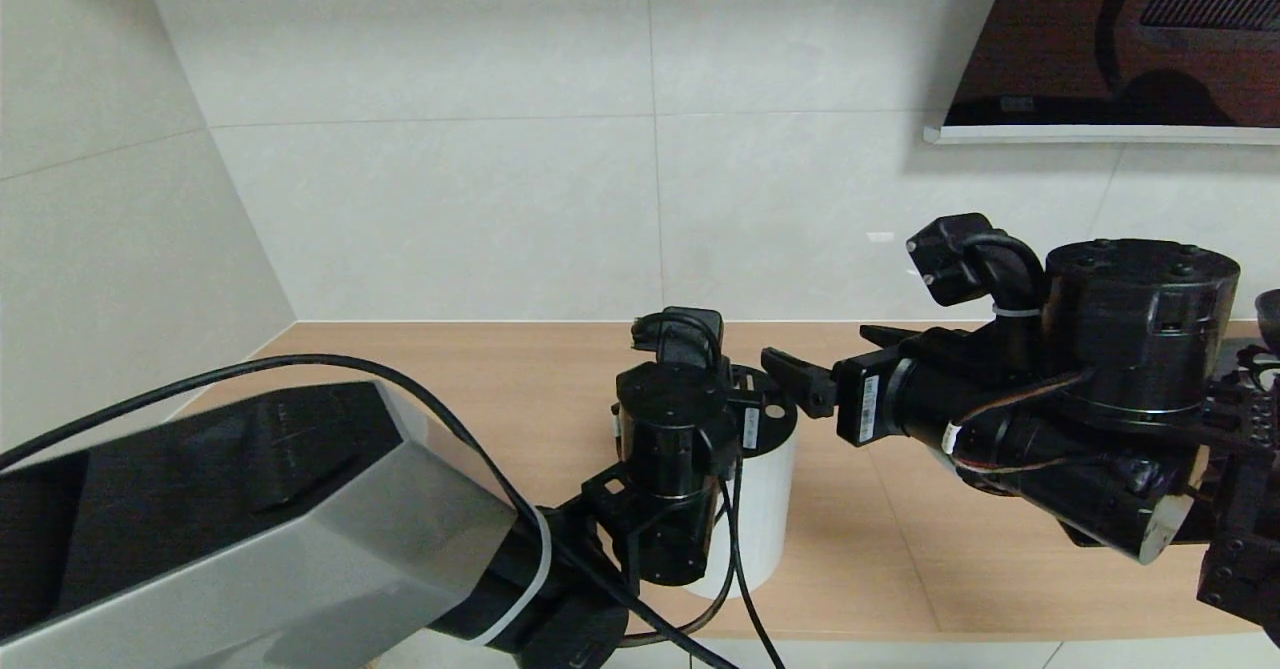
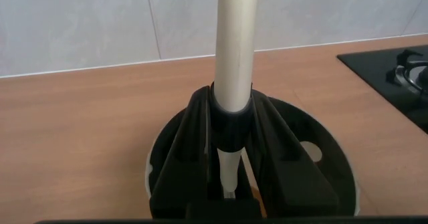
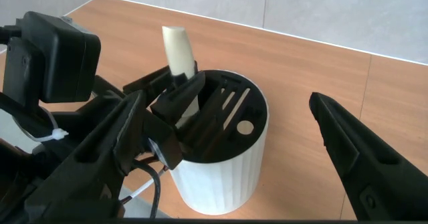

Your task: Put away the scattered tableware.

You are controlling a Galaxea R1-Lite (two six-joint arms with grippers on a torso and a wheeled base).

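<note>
Currently clamped upright in left gripper (image 2: 232, 114): 1 cream-handled utensil (image 2: 235, 43), lower end at black slotted top of white holder (image 3: 227, 164) on counter (image 1: 480, 369). Right gripper (image 1: 822, 349) wide open, empty, just beside. Likely risks: catching on a slot edge, jamming, tipping holder if pressed off-centre.

Holder (image 3: 227, 167): white ribbed wall, black slotted top.
Utensil handle (image 2: 235, 43): plain cream.
Left gripper (image 2: 233, 110): black.
Right gripper (image 1: 830, 364): black.
Countertop (image 1: 480, 379): light wood grain.
Wall (image 1: 450, 149): pale grey-white tiles, thin seams.
Cooktop (image 2: 394, 83): black.
</note>
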